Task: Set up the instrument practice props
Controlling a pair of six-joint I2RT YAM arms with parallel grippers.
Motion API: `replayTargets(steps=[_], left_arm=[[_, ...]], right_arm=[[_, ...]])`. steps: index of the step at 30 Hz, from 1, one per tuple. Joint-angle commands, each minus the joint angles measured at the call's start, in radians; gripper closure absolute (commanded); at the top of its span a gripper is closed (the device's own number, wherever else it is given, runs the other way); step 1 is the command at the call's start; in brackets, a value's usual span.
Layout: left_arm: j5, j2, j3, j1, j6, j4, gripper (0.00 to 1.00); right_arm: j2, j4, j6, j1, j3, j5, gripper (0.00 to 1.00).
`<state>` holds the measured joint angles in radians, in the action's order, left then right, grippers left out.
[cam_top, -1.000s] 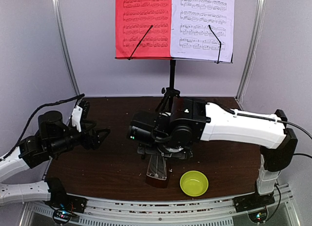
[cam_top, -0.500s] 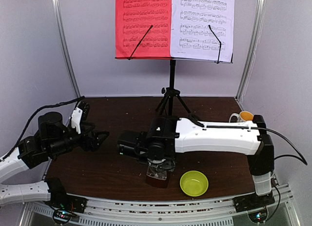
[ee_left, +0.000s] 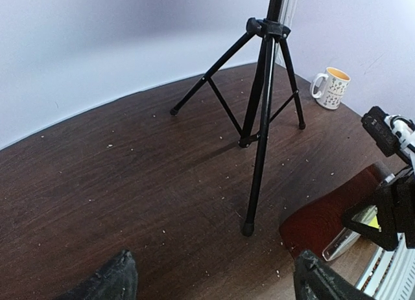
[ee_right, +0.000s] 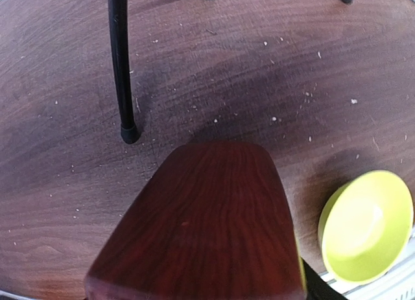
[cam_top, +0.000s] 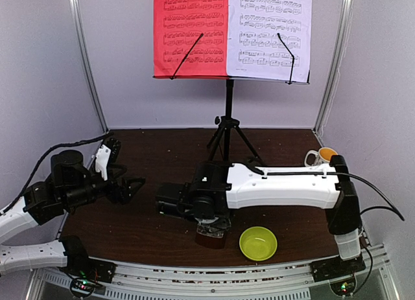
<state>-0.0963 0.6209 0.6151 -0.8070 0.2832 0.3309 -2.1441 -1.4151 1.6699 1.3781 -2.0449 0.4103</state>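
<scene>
Standing near the bench's (cam_top: 162,151) front edge, the metronome (cam_top: 210,236) sits under the right jaws, grip not discernible, bowl (cam_top: 258,243) just beside; left jaws gape empty over open bench, stand (cam_top: 228,112) rearward.

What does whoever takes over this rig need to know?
Left gripper: open, empty, hovering at left.
Right gripper: low over the metronome, front centre beside the bowl; grip can't be seen.
Stand upright at the back; red sheet and white sheet on it.
To do: likely check the metronome's grip and finish placing it.
</scene>
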Motion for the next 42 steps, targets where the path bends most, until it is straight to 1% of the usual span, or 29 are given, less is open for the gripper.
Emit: replayTargets(steps=[1,5,9,12,15,17,22,26,30,35,37,39,42], left_arm=[[0.043,0.004,-0.005,-0.003,-0.016,-0.012,0.14],[0.104,-0.002,-0.019,-0.003,-0.004,-0.038,0.15],[0.200,0.002,-0.034,-0.003,0.005,-0.063,0.16],[0.296,0.000,-0.083,-0.004,0.011,-0.120,0.19],[0.379,0.004,-0.105,-0.003,0.001,-0.168,0.24],[0.396,0.010,-0.118,-0.004,-0.003,-0.187,0.27],[0.413,0.068,-0.143,-0.003,-0.039,-0.206,0.31],[0.437,0.099,-0.152,-0.003,-0.132,-0.224,0.30],[0.437,0.110,-0.159,-0.004,-0.236,-0.219,0.24],[0.454,0.116,-0.172,-0.005,-0.325,-0.201,0.16],[0.460,0.133,-0.166,-0.005,-0.345,-0.201,0.13],[0.469,0.162,-0.153,-0.005,-0.365,-0.206,0.07],[0.481,0.227,-0.130,-0.008,-0.377,-0.237,0.04]], right_arm=[[0.135,0.097,-0.104,-0.005,0.126,0.111,0.57],[0.283,0.343,-0.260,-0.005,0.328,0.137,0.61],[0.438,0.575,-0.451,-0.018,0.517,0.131,0.63],[0.551,0.757,-0.574,-0.045,0.660,0.085,0.65],[0.665,0.969,-0.684,-0.090,0.806,-0.003,0.69],[0.716,1.064,-0.733,-0.121,0.873,-0.057,0.71],[0.773,1.162,-0.864,-0.178,0.923,-0.151,0.73],[0.787,1.250,-0.953,-0.216,0.942,-0.271,0.73],[0.801,1.294,-1.055,-0.238,0.948,-0.386,0.75],[0.808,1.272,-1.153,-0.250,0.924,-0.481,0.78],[0.808,1.265,-1.175,-0.252,0.915,-0.501,0.79],[0.804,1.253,-1.185,-0.256,0.904,-0.511,0.80],[0.795,1.230,-1.187,-0.256,0.885,-0.502,0.80]])
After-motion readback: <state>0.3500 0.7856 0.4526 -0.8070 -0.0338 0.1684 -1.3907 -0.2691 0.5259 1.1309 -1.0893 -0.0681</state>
